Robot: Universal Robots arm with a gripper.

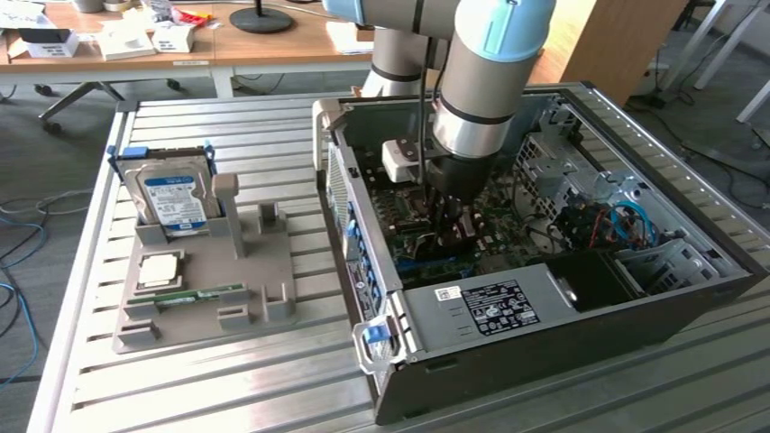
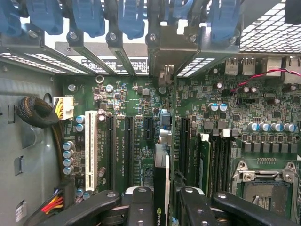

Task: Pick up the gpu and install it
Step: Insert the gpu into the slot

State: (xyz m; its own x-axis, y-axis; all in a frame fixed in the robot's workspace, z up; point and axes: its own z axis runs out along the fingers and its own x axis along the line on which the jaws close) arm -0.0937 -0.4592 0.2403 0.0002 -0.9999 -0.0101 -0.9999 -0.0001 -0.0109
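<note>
The gpu point(image 2: 161, 181) stands on edge between my two dark fingers point(image 2: 141, 207), seen end-on with a green logo on its narrow dark face. My gripper point(image 2: 162, 209) is shut on it. The card runs along the line of the black expansion slots point(image 2: 128, 150) of the green motherboard point(image 2: 235, 117), and its metal bracket point(image 2: 165, 59) reaches the rear slot openings. Whether it sits fully in a slot I cannot tell. In the exterior view my gripper point(image 1: 452, 230) is deep inside the open computer case point(image 1: 361, 180), low over the board.
A white slot point(image 2: 91, 150), memory slots point(image 2: 214, 157) and the processor socket point(image 2: 263, 188) flank the card. Blue latches point(image 2: 131, 16) line the rear wall. The power supply point(image 1: 506, 305) and blue cables point(image 1: 619, 221) fill the case. Outside, a grey holder point(image 1: 193, 311) carries a hard drive point(image 1: 172, 198).
</note>
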